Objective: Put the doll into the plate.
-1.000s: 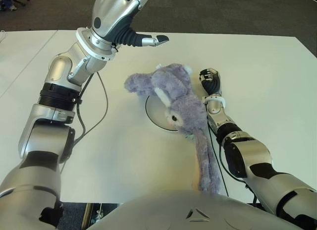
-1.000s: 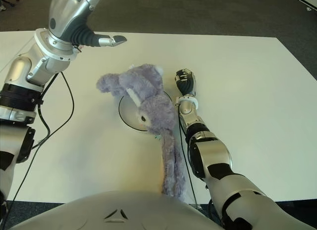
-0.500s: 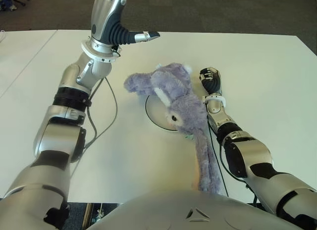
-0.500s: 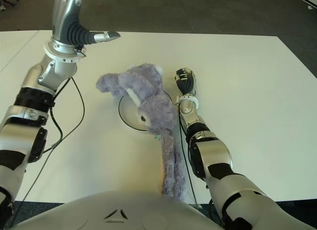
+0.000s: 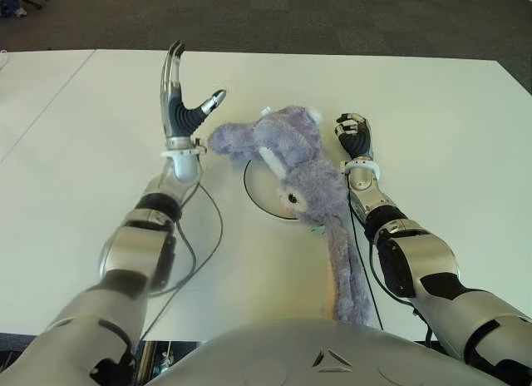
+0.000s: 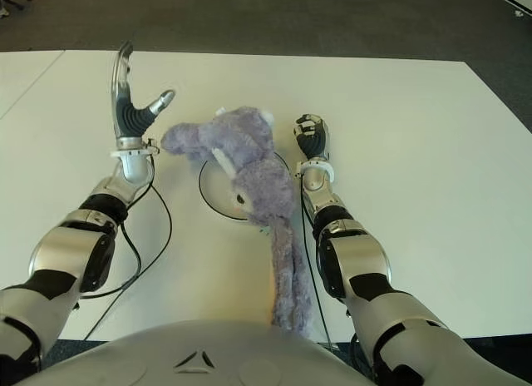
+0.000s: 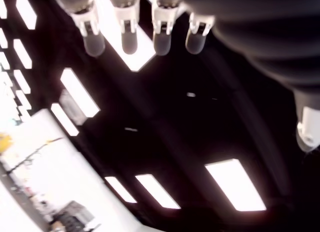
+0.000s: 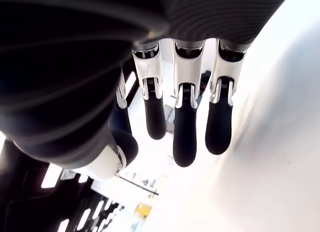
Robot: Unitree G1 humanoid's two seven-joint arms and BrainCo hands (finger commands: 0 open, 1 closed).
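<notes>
- Now the left hand (image 5: 181, 99) has dropped from high over the table's (image 5: 75, 153) far side to just left of the doll's leg, fingers straight and spread, holding nothing.
- Centrally, the doll (image 5: 303, 174) lies unmoved, head over the plate (image 5: 259, 195), ears trailing toward the robot.
- Rightward, the right hand (image 5: 356, 136) stays beside the doll, fingers loosely curled, empty.

right hand (image 8: 165, 117) empty (fingers relaxed) over white table (image 8: 270, 157)

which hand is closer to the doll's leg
The left hand: its thumb is near the doll's leg sticking out over the table. The right hand is beside the doll's body, on the other side.
</notes>
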